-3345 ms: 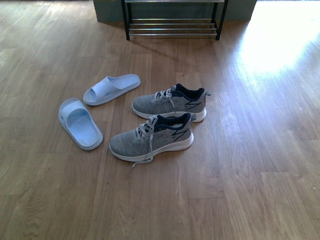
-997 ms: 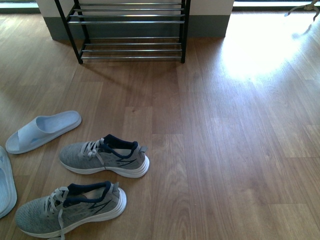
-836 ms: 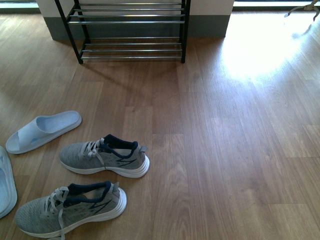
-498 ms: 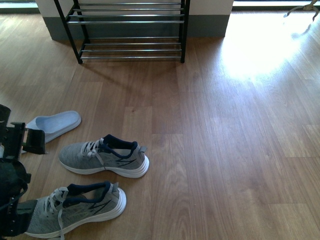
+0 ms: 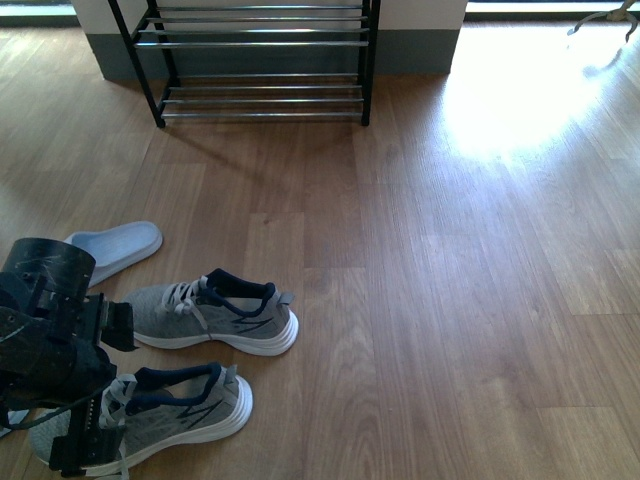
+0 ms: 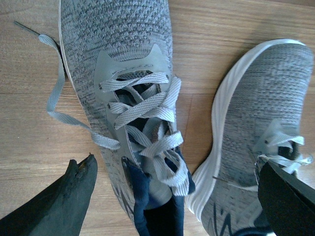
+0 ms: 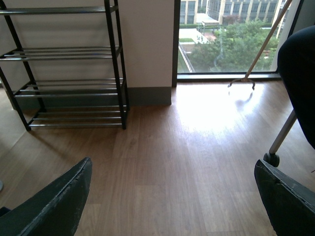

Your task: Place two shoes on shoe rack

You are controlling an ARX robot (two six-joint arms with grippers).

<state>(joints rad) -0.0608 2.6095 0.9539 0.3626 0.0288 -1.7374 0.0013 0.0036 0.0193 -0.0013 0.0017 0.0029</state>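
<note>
The left gripper (image 6: 174,163) is held wide apart over the near sneaker (image 6: 123,59), the far sneaker (image 5: 215,315) just beside. The right gripper (image 7: 172,164) is spread too, facing the shoe rack (image 7: 64,53).

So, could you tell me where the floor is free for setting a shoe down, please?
The wood floor is bare between the shoe rack and the sneakers, and everywhere right of them. The rack's visible rods hold nothing. Crowded at near left: both sneakers, a slide and the open left gripper.
</note>
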